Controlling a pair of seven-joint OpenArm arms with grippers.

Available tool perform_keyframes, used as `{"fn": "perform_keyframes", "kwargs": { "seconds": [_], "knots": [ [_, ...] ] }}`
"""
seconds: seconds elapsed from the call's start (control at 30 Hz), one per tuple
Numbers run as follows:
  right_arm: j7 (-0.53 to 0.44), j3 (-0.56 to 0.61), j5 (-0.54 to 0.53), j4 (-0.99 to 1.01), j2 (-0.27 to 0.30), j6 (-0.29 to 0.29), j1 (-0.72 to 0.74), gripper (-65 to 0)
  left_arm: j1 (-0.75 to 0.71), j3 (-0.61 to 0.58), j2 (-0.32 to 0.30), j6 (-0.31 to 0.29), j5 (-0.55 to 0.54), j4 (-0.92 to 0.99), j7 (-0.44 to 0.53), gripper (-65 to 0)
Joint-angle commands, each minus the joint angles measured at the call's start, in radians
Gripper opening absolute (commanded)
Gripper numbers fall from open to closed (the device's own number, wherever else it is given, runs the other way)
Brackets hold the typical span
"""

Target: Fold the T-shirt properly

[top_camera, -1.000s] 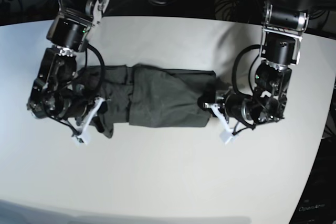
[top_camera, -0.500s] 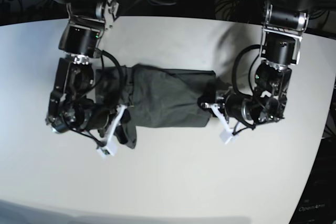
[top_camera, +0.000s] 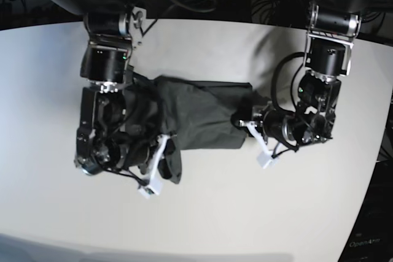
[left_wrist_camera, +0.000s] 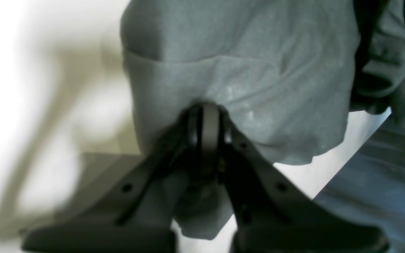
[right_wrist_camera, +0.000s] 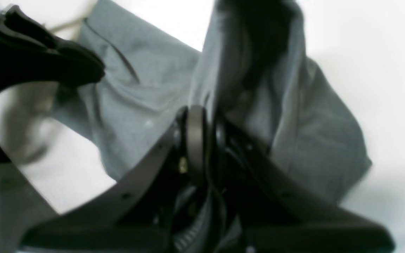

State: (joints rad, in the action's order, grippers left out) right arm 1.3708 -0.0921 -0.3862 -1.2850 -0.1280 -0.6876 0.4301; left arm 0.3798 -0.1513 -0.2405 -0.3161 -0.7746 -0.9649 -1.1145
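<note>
We have the T-shirt (top_camera: 202,118) lying as a long folded band across the middle of the worktop (top_camera: 245,213). Our right gripper (top_camera: 161,165) is clamped on a bunched end of it, our left gripper (top_camera: 245,122) pinched tight on the opposite edge. To fold well, we should carry the bunched end across level, with the far edge pinned, and lay it square. The cloth sits well clear of the worktop's edges, with bare room in front for the swing.
</note>
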Motion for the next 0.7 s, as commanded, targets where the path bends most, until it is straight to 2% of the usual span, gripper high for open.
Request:
{"fn": "perform_keyframes", "kwargs": {
  "seconds": [0.0, 0.07, 0.27, 0.57, 0.67],
  "knots": [
    [-0.009, 0.004, -0.027, 0.018, -0.012, -0.011, 0.045, -64.3, 0.002, -0.003, 0.002, 0.027, 0.079, 0.001, -0.019, -63.2],
    [-0.040, 0.002, -0.027, 0.084, -0.029, -0.011, 0.062, -64.3, 0.002, -0.003, 0.005, 0.028, 0.079, 0.001, -0.019, -63.2],
    [-0.093, 0.005, -0.061, 0.163, -0.029, -0.011, 0.069, -64.3, 0.002, -0.003, 0.007, 0.028, 0.076, 0.001, -0.019, -63.2],
    [-0.095, 0.009, -0.076, 0.163, -0.029, -0.011, 0.065, -64.3, -0.020, 0.006, 0.005, 0.031, 0.068, -0.162, -0.037, -63.3],
    [-0.097, 0.009, -0.076, 0.163, -0.029, -0.011, 0.065, -64.3, -0.020, 0.006, 0.005, 0.030, 0.024, -0.196, -0.075, -63.3]
  ]
}}
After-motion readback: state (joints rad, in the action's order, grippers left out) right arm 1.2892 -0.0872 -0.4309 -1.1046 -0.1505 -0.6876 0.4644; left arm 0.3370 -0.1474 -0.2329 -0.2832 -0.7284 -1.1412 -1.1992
